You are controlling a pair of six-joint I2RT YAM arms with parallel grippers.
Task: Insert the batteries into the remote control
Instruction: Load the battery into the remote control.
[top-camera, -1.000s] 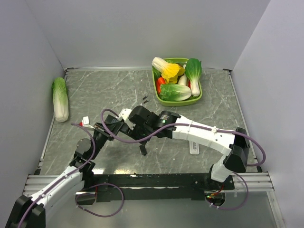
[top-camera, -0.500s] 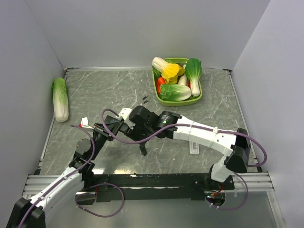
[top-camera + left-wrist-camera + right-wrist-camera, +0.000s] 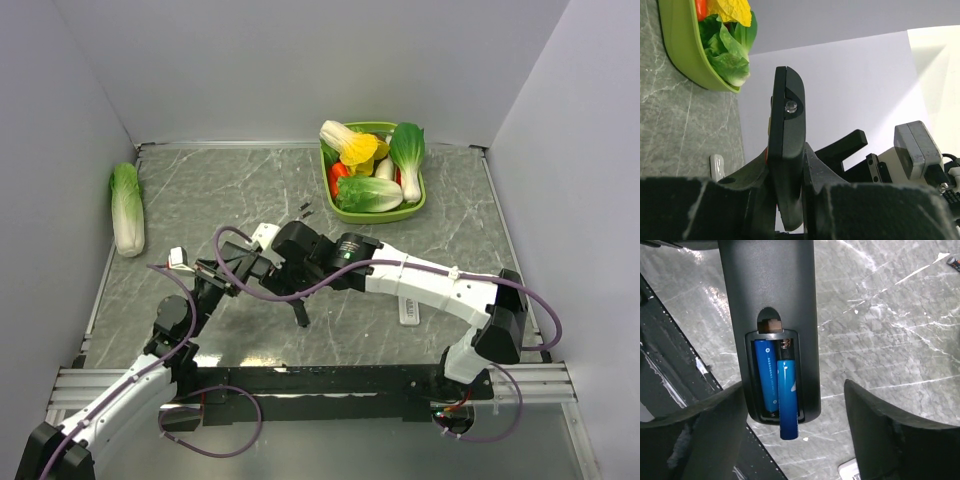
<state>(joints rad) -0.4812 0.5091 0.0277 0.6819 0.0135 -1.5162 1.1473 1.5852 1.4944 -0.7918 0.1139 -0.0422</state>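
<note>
While tight in the left gripper [image 3: 786,172], remote control [image 3: 786,120] near the spread right gripper [image 3: 794,386].

You're looking at the back of the black remote [image 3: 770,285], battery bay open. L battery [image 3: 766,377] sits down in its slot. R battery [image 3: 788,400] isn't seated: its lower end pokes out past the bay's edge, spring [image 3: 784,345] bare above it. Your R gripper [image 3: 793,405] is spread wide, 1 finger each side of the remote, w/ grey marble tabletop [image 3: 880,330] behind.
</note>
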